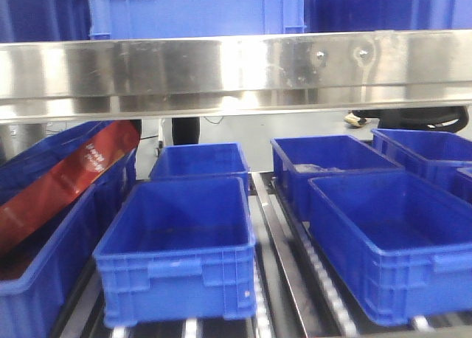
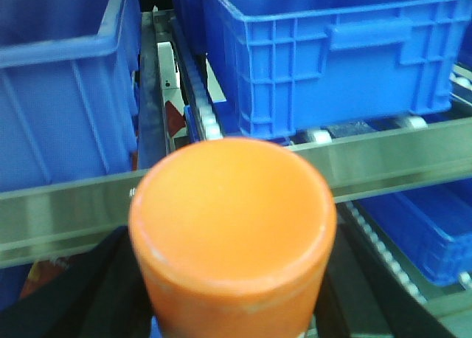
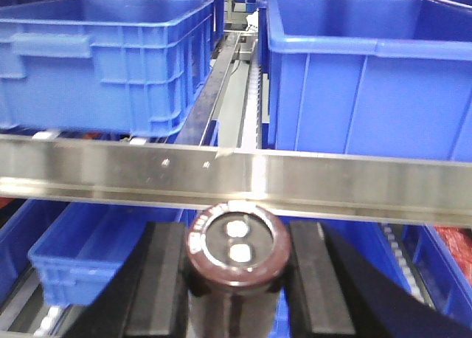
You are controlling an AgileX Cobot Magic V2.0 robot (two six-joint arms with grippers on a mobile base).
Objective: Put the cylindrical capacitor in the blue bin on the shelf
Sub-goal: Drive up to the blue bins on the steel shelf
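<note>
My right gripper point(image 3: 237, 283) is shut on a dark brown cylindrical capacitor point(image 3: 237, 243) with two pale terminals on its end, held between black fingers point(image 3: 166, 279) just before the shelf's shiny steel rail point(image 3: 332, 179). My left gripper point(image 2: 232, 297) is shut on a wide orange cylinder point(image 2: 232, 220) that hides most of its jaws, also in front of a steel rail point(image 2: 391, 157). In the front view the shelf rail point(image 1: 236, 72) runs across the top, with blue bins point(image 1: 177, 242) on roller tracks below it. Neither gripper shows in the front view.
More blue bins stand at right point(image 1: 398, 242) and behind point(image 1: 324, 161). A red-brown packet point(image 1: 66, 179) leans in the left bin. White roller tracks point(image 1: 310, 271) run between lanes. Lower-tier bins show under the rail point(image 3: 88, 257). A large blue crate point(image 1: 195, 9) sits on the upper tier.
</note>
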